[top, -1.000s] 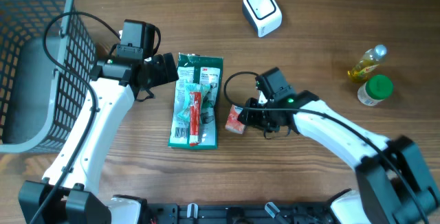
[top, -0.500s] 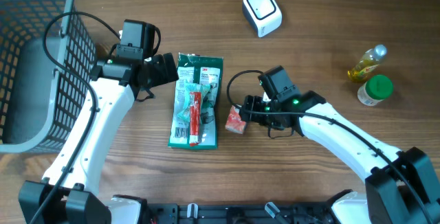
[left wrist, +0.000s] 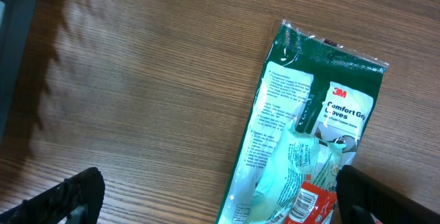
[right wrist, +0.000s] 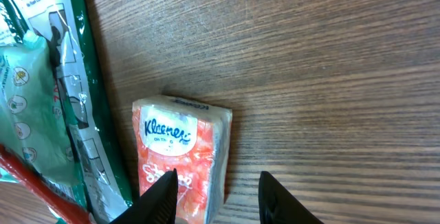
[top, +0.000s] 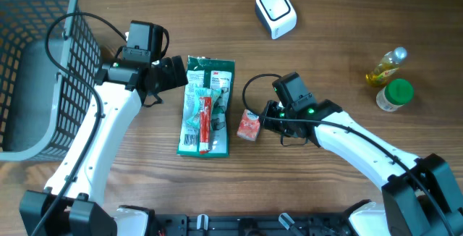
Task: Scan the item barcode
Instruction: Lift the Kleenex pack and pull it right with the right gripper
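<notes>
A small orange Kleenex tissue pack (top: 248, 126) lies flat on the wooden table, right of a green 3M glove packet (top: 206, 106). My right gripper (right wrist: 216, 196) is open at the pack's (right wrist: 180, 155) near end. One finger (right wrist: 163, 195) is over the pack's top and the other stands on bare wood to its right. It grips nothing. My left gripper (left wrist: 220, 198) is wide open above the glove packet's (left wrist: 306, 128) upper left edge. A red tube (left wrist: 309, 200) with a barcode lies on that packet. The white scanner (top: 275, 12) sits at the back of the table.
A grey mesh basket (top: 36, 62) fills the far left. A yellow oil bottle (top: 385, 66) and a green-lidded jar (top: 395, 95) stand at the right edge. Bare wood lies between the tissue pack and the scanner.
My right gripper has shifted slightly to the right along the tissue pack, and its jaws narrowed. The pack and the left arm have not moved.
</notes>
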Robot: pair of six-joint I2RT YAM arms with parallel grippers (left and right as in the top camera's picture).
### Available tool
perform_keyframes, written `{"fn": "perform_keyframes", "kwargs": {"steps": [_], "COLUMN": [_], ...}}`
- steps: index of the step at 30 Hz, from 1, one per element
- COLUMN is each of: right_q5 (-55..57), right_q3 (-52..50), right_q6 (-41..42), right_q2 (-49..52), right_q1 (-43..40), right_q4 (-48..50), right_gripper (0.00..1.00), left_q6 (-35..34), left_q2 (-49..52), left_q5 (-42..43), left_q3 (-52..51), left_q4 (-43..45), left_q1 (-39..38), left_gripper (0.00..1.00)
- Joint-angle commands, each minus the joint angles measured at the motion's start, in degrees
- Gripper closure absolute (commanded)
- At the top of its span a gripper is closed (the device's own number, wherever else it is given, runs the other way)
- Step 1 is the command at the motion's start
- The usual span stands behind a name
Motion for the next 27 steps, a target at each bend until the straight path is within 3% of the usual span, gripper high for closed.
{"fn": "perform_keyframes", "kwargs": {"steps": [1, 27], "right_q5": [0.1, -2.1], "right_q3": [-0.9, -4.2], "right_q6": [1.1, 1.7], "right_q2": [1.0, 3.7], "right_q1": [-0.1, 2.3], "right_q4": [0.5, 8.8], "right_gripper": [0.62, 0.65], "left_q6": [0.7, 0.7], "left_q2": [-0.5, -0.5], "left_q5": [-0.5, -0.5], "left_q3": [0.9, 0.9], "left_q4": [0.0, 0.0], "left_q1": [0.3, 0.3], "left_gripper": [0.00, 0.00]}}
